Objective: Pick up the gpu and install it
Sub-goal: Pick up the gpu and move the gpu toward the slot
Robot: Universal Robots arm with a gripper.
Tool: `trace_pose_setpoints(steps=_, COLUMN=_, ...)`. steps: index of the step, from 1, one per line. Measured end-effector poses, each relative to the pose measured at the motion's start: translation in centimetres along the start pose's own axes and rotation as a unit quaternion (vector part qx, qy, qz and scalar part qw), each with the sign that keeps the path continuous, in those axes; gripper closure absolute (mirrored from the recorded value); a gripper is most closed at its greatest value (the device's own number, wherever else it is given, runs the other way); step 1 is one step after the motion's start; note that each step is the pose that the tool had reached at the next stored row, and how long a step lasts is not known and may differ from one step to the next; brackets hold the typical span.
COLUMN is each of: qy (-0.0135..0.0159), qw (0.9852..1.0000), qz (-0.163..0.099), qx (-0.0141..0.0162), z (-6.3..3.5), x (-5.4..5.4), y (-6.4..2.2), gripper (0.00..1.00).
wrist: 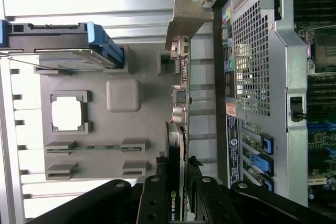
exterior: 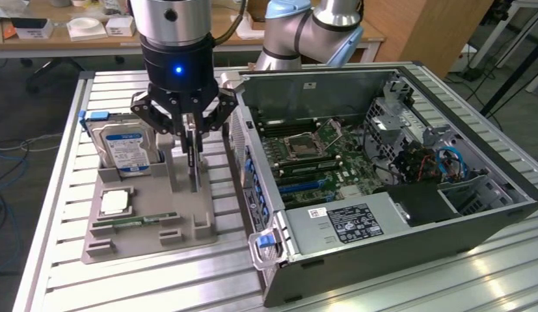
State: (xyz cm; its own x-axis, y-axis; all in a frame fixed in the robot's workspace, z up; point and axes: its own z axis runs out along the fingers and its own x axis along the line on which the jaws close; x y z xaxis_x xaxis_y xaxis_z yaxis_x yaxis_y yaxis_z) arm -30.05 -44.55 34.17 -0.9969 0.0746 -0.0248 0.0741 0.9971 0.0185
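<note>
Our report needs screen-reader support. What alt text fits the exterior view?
A gripper is closed on the gpu, standing on edge in a grey tray near a hard drive. An open computer case lies at the exterior view's right, on a slatted table.

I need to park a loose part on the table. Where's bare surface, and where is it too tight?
Bare table in front of the tray, toward the near edge, and behind the hard drive up to the far edge. Crowded: the strip between tray and case, where the gripper grips the gpu.
</note>
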Motion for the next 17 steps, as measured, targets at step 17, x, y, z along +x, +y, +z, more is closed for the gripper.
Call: trace_pose_setpoints(steps=17, qy=0.0, qw=1.0, qz=0.0, qx=0.0, z=-0.93, x=-0.02, y=0.02, gripper=0.74)
